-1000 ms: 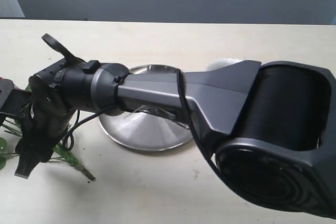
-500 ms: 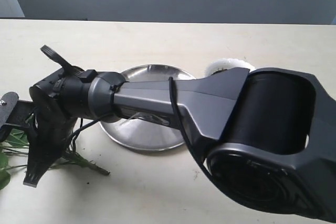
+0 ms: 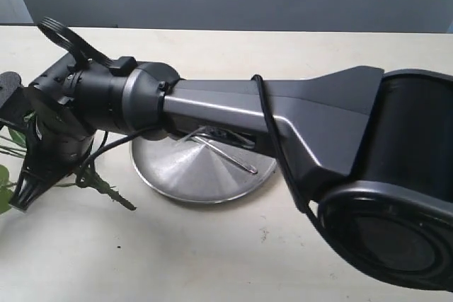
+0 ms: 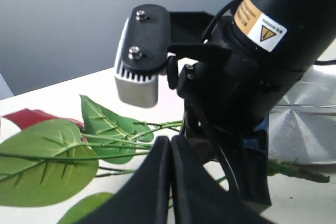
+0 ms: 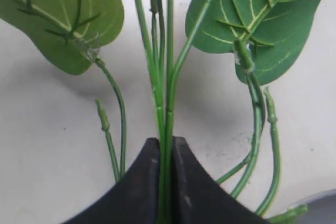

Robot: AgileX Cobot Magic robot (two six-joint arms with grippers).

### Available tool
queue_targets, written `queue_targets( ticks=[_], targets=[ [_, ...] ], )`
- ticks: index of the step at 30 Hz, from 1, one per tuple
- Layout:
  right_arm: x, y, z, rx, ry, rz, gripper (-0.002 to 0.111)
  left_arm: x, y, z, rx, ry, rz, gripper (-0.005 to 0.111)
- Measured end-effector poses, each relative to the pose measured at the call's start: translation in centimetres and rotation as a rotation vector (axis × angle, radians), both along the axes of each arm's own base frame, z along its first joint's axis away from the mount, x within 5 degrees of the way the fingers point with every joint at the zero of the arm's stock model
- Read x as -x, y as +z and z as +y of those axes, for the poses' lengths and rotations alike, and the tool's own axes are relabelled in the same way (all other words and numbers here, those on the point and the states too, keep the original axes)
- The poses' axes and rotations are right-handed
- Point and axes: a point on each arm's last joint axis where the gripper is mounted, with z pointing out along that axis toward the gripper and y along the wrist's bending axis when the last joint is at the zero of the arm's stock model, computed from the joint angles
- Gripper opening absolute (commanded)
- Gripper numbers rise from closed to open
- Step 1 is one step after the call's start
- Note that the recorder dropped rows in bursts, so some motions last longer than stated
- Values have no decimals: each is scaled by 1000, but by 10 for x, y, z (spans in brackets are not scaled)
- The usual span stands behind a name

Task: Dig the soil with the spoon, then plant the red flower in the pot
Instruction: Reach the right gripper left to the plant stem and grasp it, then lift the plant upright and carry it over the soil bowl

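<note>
My right gripper [image 5: 167,145] is shut on the green stems of the red flower [image 5: 169,77], broad leaves spreading beyond the fingers. In the exterior view this gripper [image 3: 25,192] has reached across to the far left, the flower's stem end [image 3: 107,190] trailing beside it. A red bloom [image 4: 26,116] shows in the left wrist view. My left gripper [image 4: 170,142] is shut with nothing in it, just beside the right wrist. The spoon [image 3: 230,155] lies on the steel plate [image 3: 184,182]. Pot and soil are hidden behind the right arm.
The right arm [image 3: 297,125] stretches across the whole middle of the table and covers the plate's far side. A black part of the right arm [image 3: 10,88] sits at the left edge. A cable [image 3: 99,153] loops under the right wrist.
The right gripper has risen and swung toward the back left with the flower stems in it. The arm now covers the white pot and uncovers the spoon on the plate.
</note>
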Motion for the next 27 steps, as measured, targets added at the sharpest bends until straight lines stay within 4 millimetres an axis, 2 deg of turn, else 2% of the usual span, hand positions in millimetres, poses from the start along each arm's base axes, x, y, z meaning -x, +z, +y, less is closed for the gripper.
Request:
queue_targets(
  ticks=[6,11,17,21,24,25,26,27],
  targets=[
    [-12,3,-4,1,-77,-54,-1,0,0,0,0,0,0,0],
    [-30,10,-18,-22,-168,-79,-1,0,0,0,0,0,0,0],
    [-52,47,-46,-142,-306,-181,-1,0,0,0,0,0,0,0],
    [-62,77,-82,-243,-407,-277,-1,0,0,0,0,0,0,0],
    [-65,89,-116,-326,-475,-317,-1,0,0,0,0,0,0,0],
    [-65,94,-130,-352,-505,-343,-1,0,0,0,0,0,0,0],
    [-68,100,-158,-389,-569,-410,-1,0,0,0,0,0,0,0],
    [-69,102,-174,-413,-619,-439,-1,0,0,0,0,0,0,0]
  ],
)
